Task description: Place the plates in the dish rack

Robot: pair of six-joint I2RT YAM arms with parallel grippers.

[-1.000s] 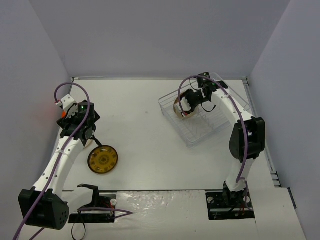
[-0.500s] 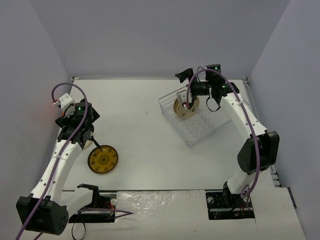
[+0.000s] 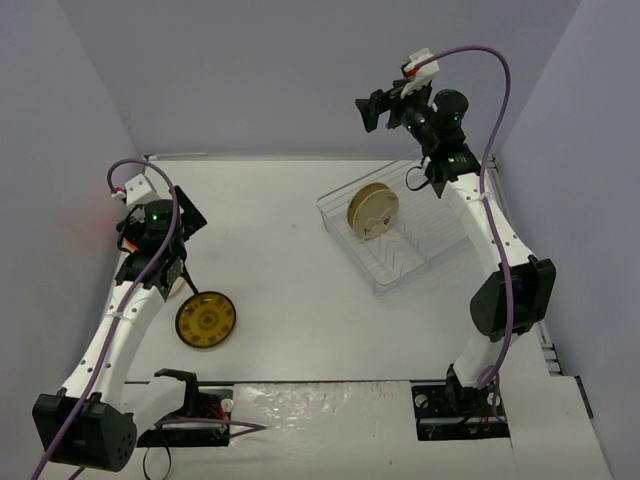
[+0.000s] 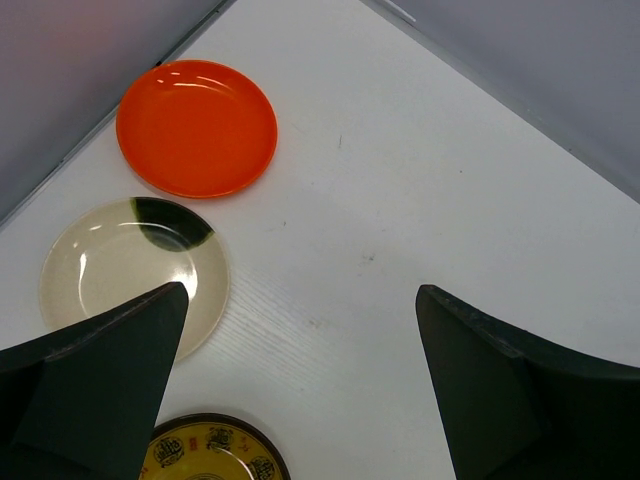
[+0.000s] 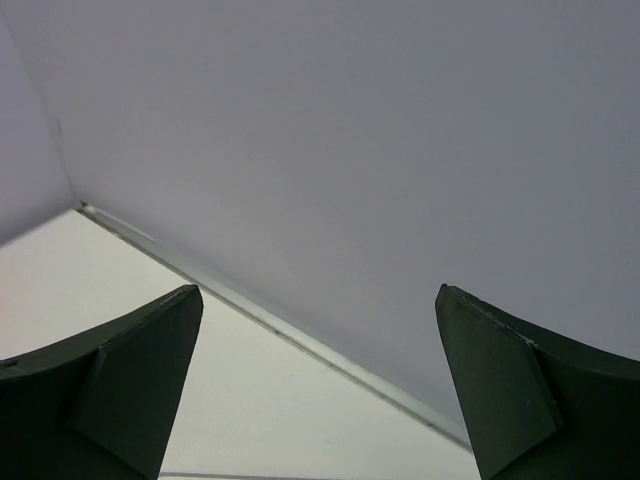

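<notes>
The clear dish rack [image 3: 425, 255] sits at the back right of the table. Two cream plates stand on edge in its left end. My right gripper [image 3: 372, 110] is raised high above and behind the rack, open and empty; in its wrist view the gripper [image 5: 318, 290] faces mostly the back wall. My left gripper [image 4: 300, 295] hangs open over bare table. Around it lie an orange plate [image 4: 196, 128], a cream plate [image 4: 120, 270] with a dark patch [image 3: 183, 283], and a brown plate with a yellow centre [image 4: 210, 455]. From above the brown plate [image 3: 206, 320] shows beside the left gripper.
Pale walls close the table in at the left, back and right. The left wall runs close to the orange plate. Purple cables loop off both arms. A black clamp [image 3: 178, 384] sits by the left arm's base at the near edge.
The right gripper opened, let go of a cream plate in the rack, and rose up and back toward the wall. The plate stays on edge. The left arm barely shifted.
</notes>
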